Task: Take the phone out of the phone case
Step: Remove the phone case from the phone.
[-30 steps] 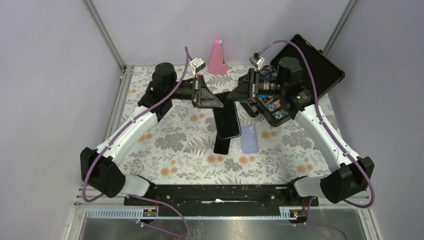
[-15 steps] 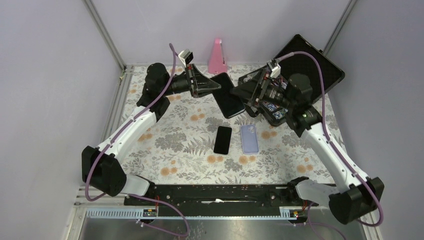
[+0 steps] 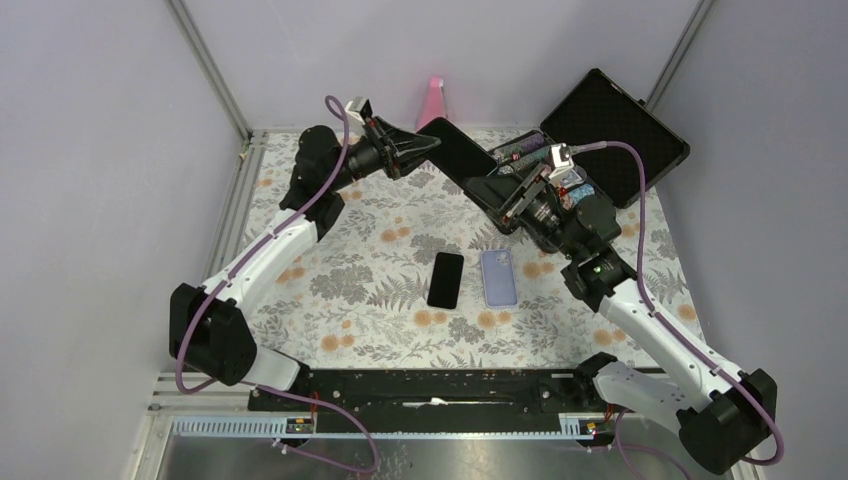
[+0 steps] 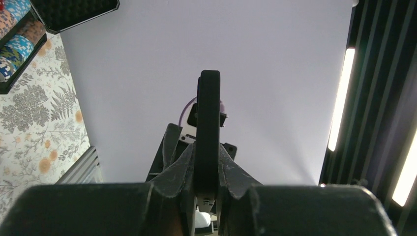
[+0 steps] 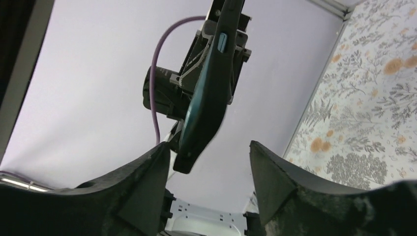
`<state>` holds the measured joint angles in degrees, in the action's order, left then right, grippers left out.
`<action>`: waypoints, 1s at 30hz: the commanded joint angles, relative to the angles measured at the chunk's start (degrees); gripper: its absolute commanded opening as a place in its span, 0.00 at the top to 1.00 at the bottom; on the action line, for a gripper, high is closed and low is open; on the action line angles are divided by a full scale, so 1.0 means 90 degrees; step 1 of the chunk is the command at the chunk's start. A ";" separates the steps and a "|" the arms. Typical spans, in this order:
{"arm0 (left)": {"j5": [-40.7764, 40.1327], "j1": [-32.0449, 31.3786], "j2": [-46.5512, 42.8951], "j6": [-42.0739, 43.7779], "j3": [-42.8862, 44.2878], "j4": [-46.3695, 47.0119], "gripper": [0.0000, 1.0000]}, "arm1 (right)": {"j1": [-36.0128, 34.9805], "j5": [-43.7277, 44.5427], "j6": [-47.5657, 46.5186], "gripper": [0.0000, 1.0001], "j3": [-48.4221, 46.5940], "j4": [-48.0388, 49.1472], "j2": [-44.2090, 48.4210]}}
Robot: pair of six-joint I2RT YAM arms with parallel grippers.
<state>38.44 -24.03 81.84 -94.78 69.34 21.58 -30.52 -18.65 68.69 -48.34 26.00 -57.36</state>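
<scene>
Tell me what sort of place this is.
Probably a robotics lab work cell: plain lavender walls framed by aluminium posts, a floral-covered table, and a left arm and right arm bolted to a black rail.

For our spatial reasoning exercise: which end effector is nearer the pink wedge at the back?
Left. The left end effector sits just in front of the pink wedge; the right end effector is farther forward and right.

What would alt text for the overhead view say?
Two robot arms meet above a floral table: the left hand grips a dark phone in the air, the right hand open beside it. A black phone and a lilac phone or case lie flat on the table.
</scene>
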 commanded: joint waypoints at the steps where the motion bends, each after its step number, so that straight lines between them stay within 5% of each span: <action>1: -0.0489 -0.0033 -0.0214 -0.0571 0.0136 0.0260 1.00 | -0.0092 0.0610 0.0109 0.36 0.0328 0.1092 0.0194; 4: -0.0587 -0.0071 -0.0264 -0.0495 0.0202 -0.0021 1.00 | -0.0109 0.0538 0.0014 0.45 0.0266 0.1135 0.0170; 10: -0.0655 -0.0110 -0.0337 -0.0495 0.0230 -0.0082 1.00 | -0.0114 0.0665 0.0108 0.47 0.0297 0.1545 -0.0035; 16: -0.1134 -0.0118 -0.0667 -0.0594 0.0088 -0.0845 1.00 | -0.0176 0.0501 0.0075 0.69 0.0329 0.2049 -0.0169; 20: -0.1457 -0.0133 -0.0848 -0.0461 0.0039 -0.1133 1.00 | -0.0220 0.0263 -0.0041 0.50 0.0157 0.1845 -0.0213; 22: -0.1450 -0.0133 -0.0859 -0.0490 0.0018 -0.1113 1.00 | -0.0221 0.0321 0.0008 0.52 0.0196 0.1903 -0.0219; 27: -0.1545 -0.0133 -0.0886 -0.0547 -0.0021 -0.1128 1.00 | -0.0229 0.0122 -0.0057 0.73 0.0042 0.1836 -0.0338; 30: -0.1563 -0.0141 -0.0845 -0.0671 0.0002 -0.1167 1.00 | -0.0232 0.0010 -0.0291 0.78 0.0000 0.1871 -0.0345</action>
<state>27.22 -25.06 76.47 -97.19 68.75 8.95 -31.97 -15.57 69.65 -45.36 39.72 -60.23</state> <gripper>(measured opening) 0.135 0.271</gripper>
